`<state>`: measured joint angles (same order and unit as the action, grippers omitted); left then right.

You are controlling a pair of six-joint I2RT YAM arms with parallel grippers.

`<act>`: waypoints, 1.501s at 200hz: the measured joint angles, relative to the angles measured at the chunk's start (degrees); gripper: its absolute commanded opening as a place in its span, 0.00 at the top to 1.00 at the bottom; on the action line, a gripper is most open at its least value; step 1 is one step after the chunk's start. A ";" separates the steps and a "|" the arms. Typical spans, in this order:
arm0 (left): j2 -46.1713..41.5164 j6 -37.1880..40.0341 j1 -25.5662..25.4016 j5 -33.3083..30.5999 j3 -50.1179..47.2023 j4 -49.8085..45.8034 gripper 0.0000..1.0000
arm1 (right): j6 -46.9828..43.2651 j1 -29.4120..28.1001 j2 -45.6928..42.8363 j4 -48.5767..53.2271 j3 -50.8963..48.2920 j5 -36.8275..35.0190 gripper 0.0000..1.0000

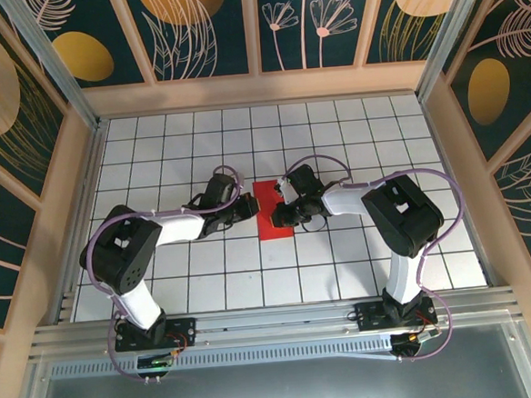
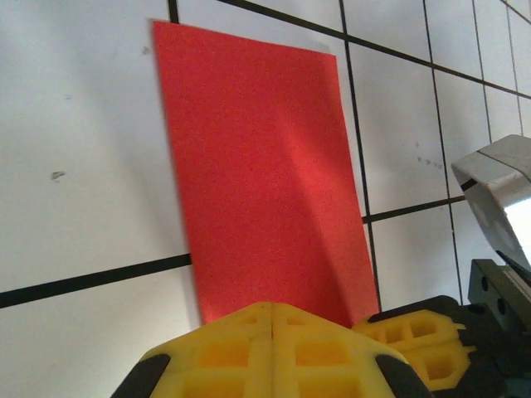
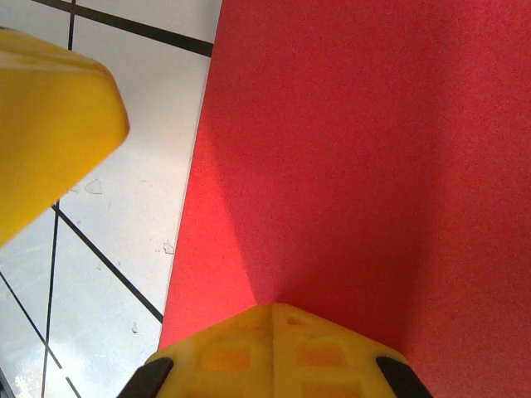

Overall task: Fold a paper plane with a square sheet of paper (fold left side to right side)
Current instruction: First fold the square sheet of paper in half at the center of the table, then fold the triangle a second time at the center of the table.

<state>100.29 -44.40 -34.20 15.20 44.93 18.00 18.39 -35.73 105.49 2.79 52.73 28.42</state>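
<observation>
Evidently the half-fold is made: the paper [image 2: 257, 166] lies narrow on the surface [image 2: 83, 166]. The right pincer rests on it and the left pincer [image 2: 272, 308] is raised, both closed and empty; next comes, probably, firming the crease.

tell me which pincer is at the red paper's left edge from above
The left pincer: its shut yellow tips are at the left edge of the red rectangular paper sheet; the right pincer reaches over it from the right.
</observation>
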 measured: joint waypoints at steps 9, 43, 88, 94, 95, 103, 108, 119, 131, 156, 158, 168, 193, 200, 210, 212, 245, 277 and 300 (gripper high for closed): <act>0.39 -0.31 -0.13 0.22 0.33 0.22 0.95 | 0.02 0.00 0.00 0.00 0.00 0.00 1.00; 2.12 -0.52 -0.33 0.85 2.19 0.26 0.96 | 0.13 0.00 0.00 0.02 0.04 -0.02 1.00; 4.57 -0.50 -0.63 0.83 2.97 0.46 0.96 | 0.15 -0.02 0.00 0.02 0.04 -0.02 1.00; 5.05 -0.48 -0.66 0.83 3.06 0.46 0.96 | 0.15 -0.02 0.00 0.02 0.04 -0.02 1.00; 5.11 -0.50 -0.66 0.83 3.06 0.46 0.96 | 0.15 -0.02 0.00 0.02 0.04 -0.02 1.00; 5.79 -0.48 -0.76 0.66 3.19 0.39 0.96 | 0.15 -0.02 -0.02 0.02 0.04 -0.02 1.00; 6.19 -0.46 -0.76 0.55 3.23 0.35 0.96 | 0.15 -0.02 0.00 0.02 0.04 -0.02 1.00; 6.75 -0.48 -0.76 0.20 3.30 0.17 0.96 | 0.15 -0.02 -0.02 0.02 0.04 0.00 1.00; 6.93 -0.46 -0.76 0.13 3.39 0.22 0.97 | 0.17 -0.02 -0.11 0.04 0.04 0.02 1.00; 6.99 -0.46 -1.11 -0.52 3.41 0.24 0.97 | 0.61 -0.07 -0.35 0.48 0.26 0.09 0.92; 6.99 -0.46 -1.18 -0.59 3.41 0.24 0.97 | 0.61 -0.07 -0.35 0.55 0.28 0.11 0.91; 6.99 -0.46 -1.40 -0.87 3.34 0.33 0.98 | 1.27 -0.07 -0.81 1.66 0.42 0.09 0.85; 6.91 -0.48 -1.57 -1.16 2.64 1.60 0.98 | 2.21 0.52 -3.85 5.90 0.42 0.31 0.71; 6.80 -0.48 -1.62 -1.36 2.40 1.90 0.98 | 2.40 1.09 -5.20 6.64 0.39 0.55 0.68; 6.73 -0.50 -1.77 -1.79 2.12 2.34 0.99 | 2.47 2.49 -7.69 7.23 0.20 0.98 0.65; 6.69 -0.48 -1.81 -1.84 2.08 2.43 0.99 | 2.60 2.84 -8.24 7.34 0.13 1.16 0.65; 6.58 -0.48 -1.97 -2.64 1.77 2.82 0.99 | 2.91 9.46 -14.91 7.76 -2.03 2.21 0.60; 6.47 -0.48 -2.25 -3.17 1.62 2.93 0.99 | 3.52 10.49 -15.28 8.61 -6.54 4.37 0.62; 6.36 -0.48 -2.25 -3.52 1.46 3.04 0.99 | 5.16 10.43 -14.99 8.63 -8.81 6.71 0.63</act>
<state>106.65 -44.88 -36.45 11.68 46.39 21.04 23.55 -25.30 90.50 11.42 43.92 35.14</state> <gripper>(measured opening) 0.044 0.374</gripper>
